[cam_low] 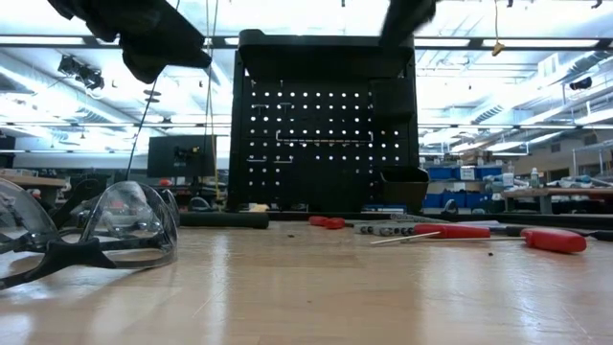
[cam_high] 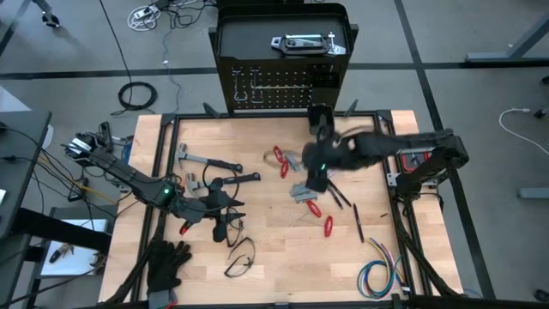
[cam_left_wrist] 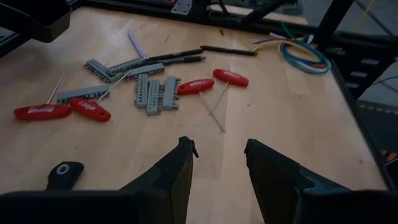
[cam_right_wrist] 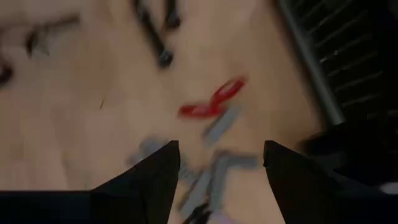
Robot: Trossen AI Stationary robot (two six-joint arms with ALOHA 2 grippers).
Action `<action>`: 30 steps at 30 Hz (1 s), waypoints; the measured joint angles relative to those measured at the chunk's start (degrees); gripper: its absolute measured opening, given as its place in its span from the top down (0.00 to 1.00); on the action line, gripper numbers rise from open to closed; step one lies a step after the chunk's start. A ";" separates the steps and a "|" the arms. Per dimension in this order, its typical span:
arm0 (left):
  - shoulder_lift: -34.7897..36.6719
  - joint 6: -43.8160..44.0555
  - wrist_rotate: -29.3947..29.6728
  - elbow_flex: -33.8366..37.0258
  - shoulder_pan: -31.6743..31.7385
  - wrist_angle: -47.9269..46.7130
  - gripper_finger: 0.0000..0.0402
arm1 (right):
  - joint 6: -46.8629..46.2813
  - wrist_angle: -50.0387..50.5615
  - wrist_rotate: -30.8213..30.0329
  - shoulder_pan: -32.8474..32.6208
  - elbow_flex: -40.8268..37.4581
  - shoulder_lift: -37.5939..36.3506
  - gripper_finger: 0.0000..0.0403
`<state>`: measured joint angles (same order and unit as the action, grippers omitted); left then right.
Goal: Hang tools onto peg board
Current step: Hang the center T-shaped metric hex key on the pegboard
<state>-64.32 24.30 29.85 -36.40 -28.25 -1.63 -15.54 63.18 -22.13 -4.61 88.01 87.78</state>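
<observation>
Reaching for a tool, nothing gripped yet

Our left gripper [cam_left_wrist: 219, 155] waits open and empty near the table's [cam_high: 257, 249] left edge by the hammers [cam_high: 206, 163]; our right gripper [cam_right_wrist: 221, 165], fingers apart around nothing, hangs mid-table over the grey metal pieces [cam_high: 302, 193]. We should centre on one piece before closing. The peg board [cam_high: 283, 86] stands at the far edge; the right wrist view is too smeared to tell which piece.

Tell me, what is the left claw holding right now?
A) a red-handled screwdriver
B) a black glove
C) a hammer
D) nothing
D: the left wrist view shows the left claw with its two dark fingers apart over bare table, and nothing sits between them.
</observation>
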 joint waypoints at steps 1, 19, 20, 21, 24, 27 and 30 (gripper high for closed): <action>-0.32 0.02 0.08 0.00 0.00 -0.27 0.62 | -0.48 -0.75 2.94 -0.59 -3.11 0.16 0.42; -9.06 -3.20 -5.51 0.00 7.47 3.94 0.62 | -9.63 -16.47 18.69 -9.64 -23.86 8.89 0.39; -10.12 -3.28 -6.85 0.00 8.11 5.39 0.62 | -10.76 -15.11 17.61 -9.82 -23.79 8.85 0.39; -11.28 -3.39 -8.17 0.00 8.69 6.74 0.62 | -11.99 -14.44 15.76 -10.16 -23.73 8.56 0.40; -14.67 -4.46 -11.54 -0.66 10.29 10.58 0.62 | -16.09 -11.28 8.59 -12.73 -23.72 5.80 0.40; -18.18 -4.58 -14.40 -3.00 11.50 11.45 0.62 | -20.30 -8.90 3.28 -16.69 -24.11 2.37 0.41; -22.10 -5.12 -16.38 -6.37 12.03 11.49 0.62 | -25.27 -8.03 -0.98 -20.69 -25.18 -1.26 0.43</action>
<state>-86.42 19.18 13.47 -42.78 -16.22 9.86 -40.80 55.15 -23.10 -25.30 62.84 86.52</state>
